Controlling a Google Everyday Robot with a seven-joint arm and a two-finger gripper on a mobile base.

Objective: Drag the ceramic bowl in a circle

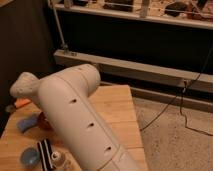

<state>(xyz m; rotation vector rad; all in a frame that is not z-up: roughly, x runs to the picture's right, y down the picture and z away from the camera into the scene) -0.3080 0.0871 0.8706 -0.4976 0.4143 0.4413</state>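
A big white robot arm (75, 115) with small dark holes fills the middle of the frame. It runs from the bottom edge up to the middle, then bends to the left and ends in a round knob at the left edge.

Under it is a light wooden desk (117, 107) that takes up the lower left of the frame. To the right of the desk is a pale speckled floor (175, 140). Across the top is a dark wall with a long grey rail (145, 67) low down on it. A thin black cable (162, 112) runs over the floor at the right.

The gripper is at the far end of the arm, at the left of the frame, hidden behind the arm. It is closed tight. What it touches or holds cannot be seen.

The small round orange-red ceramic bowl (44, 122) sits on the desk at the left. Only a bit of it peeks out, right beside the arm.

Just left of the bowl lies a soft blue thing (26, 122). Above that, near the left edge, lies a thin orange thing (22, 103).

In the lower left are a small blue-grey round dish (30, 157), a black and white striped block (46, 150) next to it, and a little bottle (58, 159) close to the arm.
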